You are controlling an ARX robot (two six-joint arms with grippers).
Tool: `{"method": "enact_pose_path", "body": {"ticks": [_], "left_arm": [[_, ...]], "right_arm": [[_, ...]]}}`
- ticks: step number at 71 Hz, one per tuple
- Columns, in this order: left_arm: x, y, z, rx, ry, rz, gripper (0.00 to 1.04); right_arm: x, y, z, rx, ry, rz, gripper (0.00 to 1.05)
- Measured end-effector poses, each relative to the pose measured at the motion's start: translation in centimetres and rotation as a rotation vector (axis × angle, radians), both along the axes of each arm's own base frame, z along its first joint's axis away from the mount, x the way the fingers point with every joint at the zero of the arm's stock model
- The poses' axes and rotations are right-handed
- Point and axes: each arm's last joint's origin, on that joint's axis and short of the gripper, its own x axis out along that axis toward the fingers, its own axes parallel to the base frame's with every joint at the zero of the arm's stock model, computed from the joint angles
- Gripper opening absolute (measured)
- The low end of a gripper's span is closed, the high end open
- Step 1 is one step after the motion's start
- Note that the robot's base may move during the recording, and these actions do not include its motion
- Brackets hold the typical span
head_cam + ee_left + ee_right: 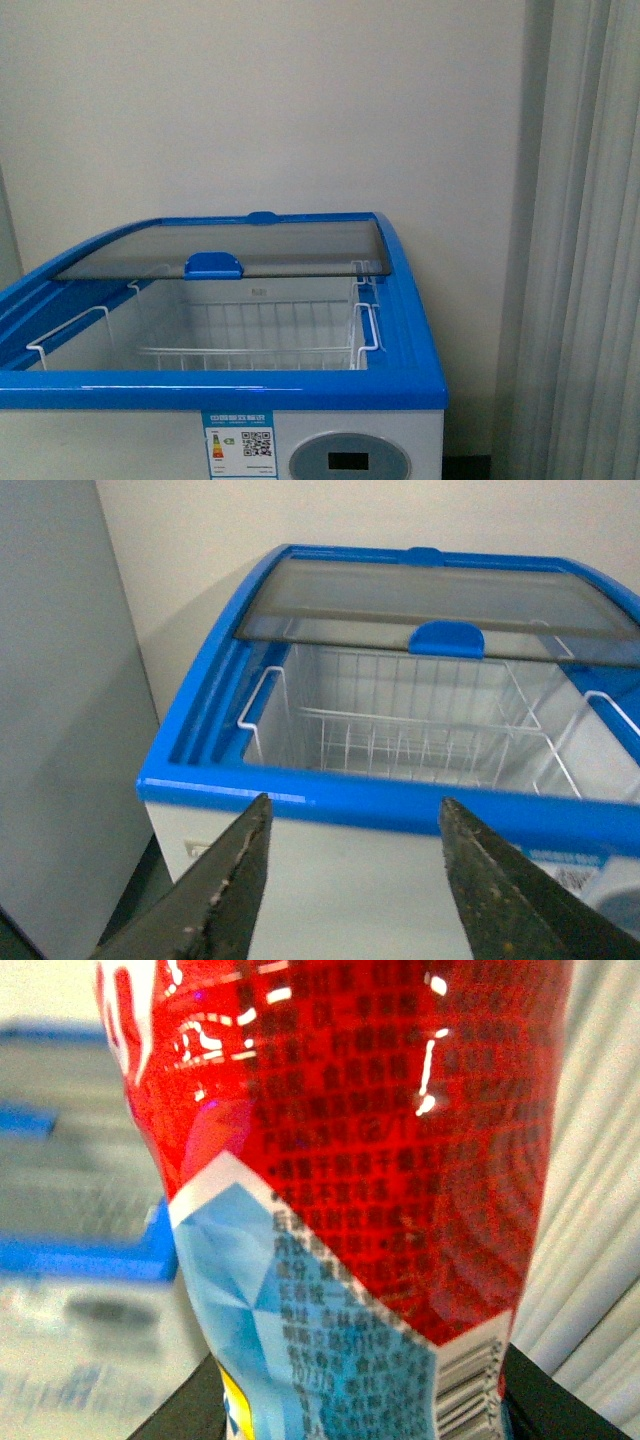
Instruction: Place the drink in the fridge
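Standing between the right gripper's (365, 1405) jaws, the drink (350, 1160) touches both.

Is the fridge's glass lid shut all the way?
No, the glass lid is slid to the back of the fridge, leaving the white wire basket inside uncovered.

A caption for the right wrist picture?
Red-labelled plastic drink bottle between dark fingers, blue-rimmed white freezer blurred behind.
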Motion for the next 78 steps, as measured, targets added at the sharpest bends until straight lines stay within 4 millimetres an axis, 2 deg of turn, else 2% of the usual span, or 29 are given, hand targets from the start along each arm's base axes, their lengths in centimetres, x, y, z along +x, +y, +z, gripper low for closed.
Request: {"method": "enact_pose_path", "body": {"ticks": [11, 12, 14, 17, 24, 29, 36, 48, 60, 74, 78], "left_arm": [[-1.0, 0.0, -1.7, 0.0, 0.013, 0.0, 0.03], [-1.1, 0.0, -1.8, -0.001, 0.013, 0.0, 0.02], [-1.2, 0.0, -1.9, 0.003, 0.011, 0.0, 0.03], [-1.6, 0.0, -2.3, 0.003, 0.008, 0.0, 0.03], [-2.4, 0.0, -3.2, 0.003, -0.001, 0.0, 0.03], [-2.7, 0.0, -3.6, 0.003, 0.001, 0.0, 0.03], [-3.3, 0.0, -4.2, 0.003, 0.0, 0.0, 0.03], [-3.8, 0.0, -4.7, 0.003, 0.001, 0.0, 0.03], [-4.3, 0.0, -5.1, 0.003, 0.001, 0.0, 0.03], [-4.8, 0.0, -5.8, 0.004, -0.011, 0.0, 0.03], [-4.8, 0.0, -5.8, 0.005, -0.011, 0.001, 0.03]], "right_arm": [[5.2, 0.1, 0.3, -0.163, -0.049, 0.17, 0.4], [6.4, 0.2, 0.3, -0.216, -0.051, 0.198, 0.4], [7.1, 0.3, 0.3, -0.245, -0.048, 0.217, 0.4], [9.9, 1.0, 0.0, -0.353, -0.04, 0.313, 0.4], [16.4, 4.4, 0.3, -0.646, -0.089, 0.585, 0.4], [19.4, 6.4, 0.4, -0.769, -0.125, 0.68, 0.4], [24.7, 10.9, 0.0, -0.92, -0.137, 0.804, 0.4], [29.9, 15.6, -2.7, -0.976, -0.064, 0.893, 0.4], [33.7, 19.1, -6.0, -0.957, -0.014, 0.949, 0.4], [36.8, 21.5, -10.0, -0.933, 0.042, 0.979, 0.4], [37.2, 21.7, -10.0, -0.932, 0.042, 0.978, 0.4]]}}
